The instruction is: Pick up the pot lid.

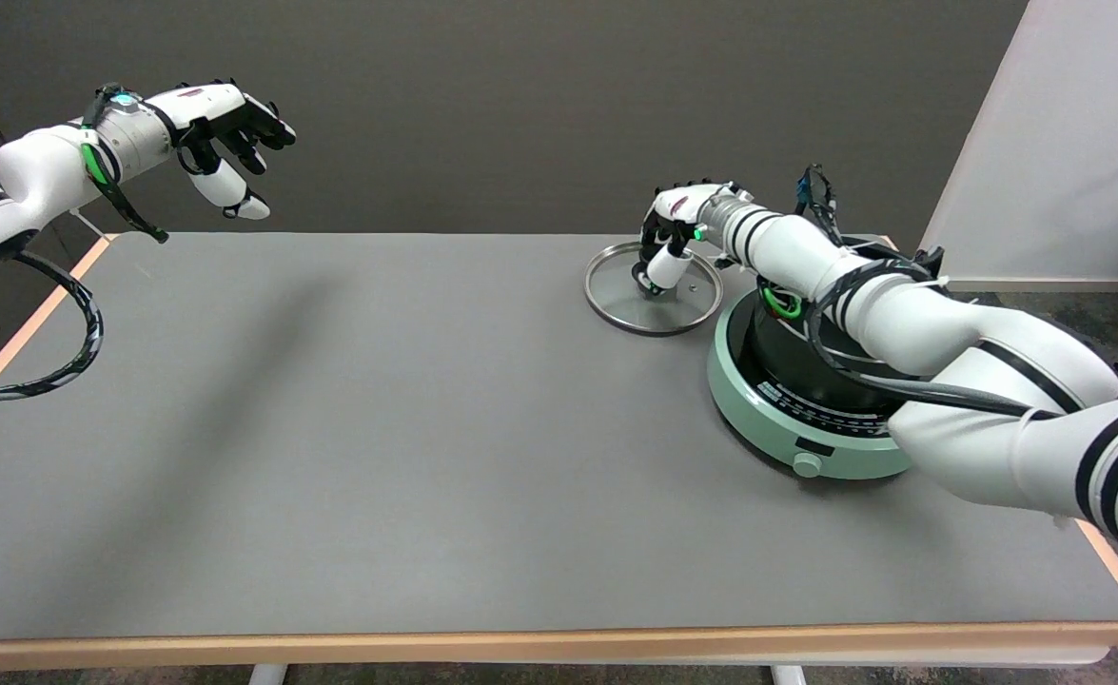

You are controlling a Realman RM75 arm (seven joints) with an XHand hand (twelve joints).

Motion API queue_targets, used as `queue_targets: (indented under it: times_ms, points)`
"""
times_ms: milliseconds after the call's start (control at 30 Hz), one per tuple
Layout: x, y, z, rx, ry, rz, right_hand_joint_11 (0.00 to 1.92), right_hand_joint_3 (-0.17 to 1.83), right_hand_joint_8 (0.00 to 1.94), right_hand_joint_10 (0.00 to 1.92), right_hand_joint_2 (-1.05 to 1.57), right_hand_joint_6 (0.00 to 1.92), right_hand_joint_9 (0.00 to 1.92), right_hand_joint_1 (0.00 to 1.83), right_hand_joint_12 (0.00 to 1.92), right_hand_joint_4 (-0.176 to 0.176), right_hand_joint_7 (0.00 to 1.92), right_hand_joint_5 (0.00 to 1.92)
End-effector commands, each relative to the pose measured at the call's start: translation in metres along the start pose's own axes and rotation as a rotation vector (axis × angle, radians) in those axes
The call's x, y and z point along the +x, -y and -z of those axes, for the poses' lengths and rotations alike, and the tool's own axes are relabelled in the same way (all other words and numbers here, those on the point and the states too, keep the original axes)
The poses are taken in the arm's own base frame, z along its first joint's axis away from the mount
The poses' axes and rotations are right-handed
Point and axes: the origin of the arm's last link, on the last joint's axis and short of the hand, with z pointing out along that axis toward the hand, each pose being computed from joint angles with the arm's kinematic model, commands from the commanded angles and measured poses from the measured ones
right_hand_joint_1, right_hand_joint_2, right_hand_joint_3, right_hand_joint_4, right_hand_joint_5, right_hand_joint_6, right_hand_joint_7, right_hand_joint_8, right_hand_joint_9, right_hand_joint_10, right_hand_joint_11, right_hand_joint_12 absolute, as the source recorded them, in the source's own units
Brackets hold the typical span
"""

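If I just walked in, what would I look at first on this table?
Probably the big white right arm reaching in from the lower right, its hand curled down on the knob of a round glass pot lid near the table's far edge. Right beside the lid sits a mint-green cooker holding a black pot. At the upper left another hand hangs in the air.
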Motion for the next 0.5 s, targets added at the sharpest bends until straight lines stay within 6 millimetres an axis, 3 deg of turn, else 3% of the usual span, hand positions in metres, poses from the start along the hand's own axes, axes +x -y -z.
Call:
queue_targets:
  times_ms: [33, 500]
  points:
    - [-0.0091, -0.0008, -0.0013, -0.018, 0.024, -0.005, 0.41, 0.92, 0.19, 0.43, 0.58, 0.34, 0.6, 0.84, 1.01, 0.025, 0.63, 0.62]
    - [-0.0101, 0.0019, -0.0016, -0.018, 0.022, -0.006, 0.41, 0.88, 0.22, 0.42, 0.61, 0.33, 0.62, 0.83, 1.02, 0.023, 0.63, 0.63]
